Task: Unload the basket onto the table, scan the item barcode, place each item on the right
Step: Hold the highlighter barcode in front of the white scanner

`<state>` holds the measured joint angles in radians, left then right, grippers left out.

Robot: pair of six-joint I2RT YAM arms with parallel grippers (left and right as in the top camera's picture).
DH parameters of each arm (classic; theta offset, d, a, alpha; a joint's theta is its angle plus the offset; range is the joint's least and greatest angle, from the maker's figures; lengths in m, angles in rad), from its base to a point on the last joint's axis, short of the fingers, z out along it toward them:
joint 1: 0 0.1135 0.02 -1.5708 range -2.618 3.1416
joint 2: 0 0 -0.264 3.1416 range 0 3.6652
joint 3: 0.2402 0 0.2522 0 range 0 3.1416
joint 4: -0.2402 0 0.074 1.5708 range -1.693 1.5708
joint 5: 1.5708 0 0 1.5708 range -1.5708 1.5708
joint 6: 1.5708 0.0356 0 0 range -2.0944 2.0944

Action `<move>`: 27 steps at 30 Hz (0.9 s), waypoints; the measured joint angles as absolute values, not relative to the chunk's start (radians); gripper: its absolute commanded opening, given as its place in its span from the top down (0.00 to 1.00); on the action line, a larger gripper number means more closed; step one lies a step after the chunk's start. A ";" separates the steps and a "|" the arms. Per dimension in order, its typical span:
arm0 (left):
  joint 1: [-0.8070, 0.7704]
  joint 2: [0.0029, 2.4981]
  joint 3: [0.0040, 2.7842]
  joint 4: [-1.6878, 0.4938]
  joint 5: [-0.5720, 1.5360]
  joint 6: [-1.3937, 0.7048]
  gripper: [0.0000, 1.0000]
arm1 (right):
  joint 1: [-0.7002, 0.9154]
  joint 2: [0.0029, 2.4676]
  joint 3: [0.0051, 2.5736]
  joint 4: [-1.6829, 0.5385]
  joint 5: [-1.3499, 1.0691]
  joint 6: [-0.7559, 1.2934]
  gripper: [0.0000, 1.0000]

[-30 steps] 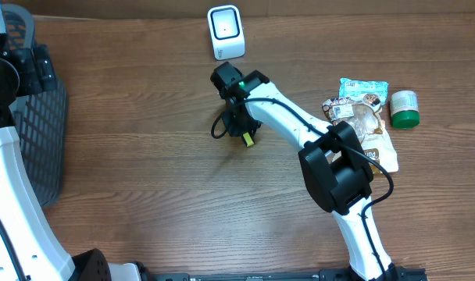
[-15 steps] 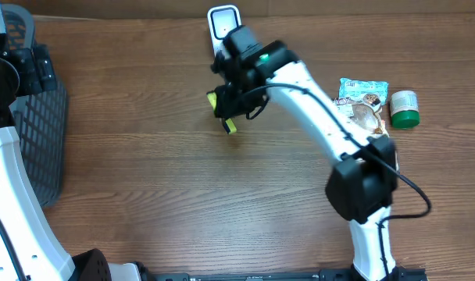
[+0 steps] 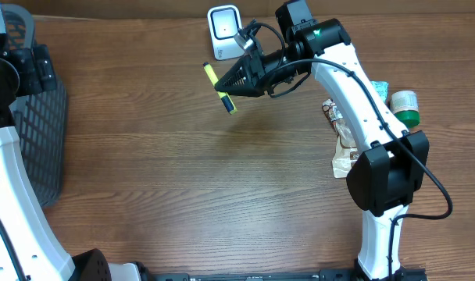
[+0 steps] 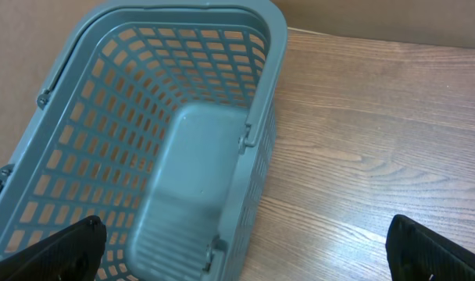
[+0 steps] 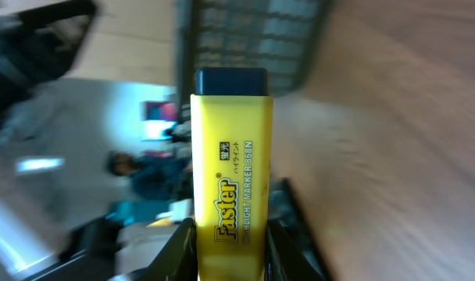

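Your right fingers [image 3: 239,78] pinch the yellow highlighter [image 3: 214,76] mid-body, up off the desk [image 3: 183,179] near its far edge, likely so its label can face the scanner [image 3: 225,31]. Your left fingers [image 4: 59,248] stand wide and empty over the basket [image 4: 265,94].

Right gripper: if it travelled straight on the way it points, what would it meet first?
Likely the grey mesh basket at the table's left edge: the right gripper, holding a yellow highlighter, points left across bare wood. Height unclear; it might pass above.
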<state>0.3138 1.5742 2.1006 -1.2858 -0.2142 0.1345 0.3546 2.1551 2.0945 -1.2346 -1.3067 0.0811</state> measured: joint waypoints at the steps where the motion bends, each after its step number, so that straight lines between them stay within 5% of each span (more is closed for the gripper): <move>1: 0.314 1.574 2.101 -1.286 -0.214 0.134 0.00 | 0.354 2.155 2.094 -1.234 -1.338 0.081 0.84; 27: 0.314 1.574 2.101 -1.286 -0.214 0.134 0.00 | 0.337 2.155 2.094 -1.222 -1.536 0.519 0.89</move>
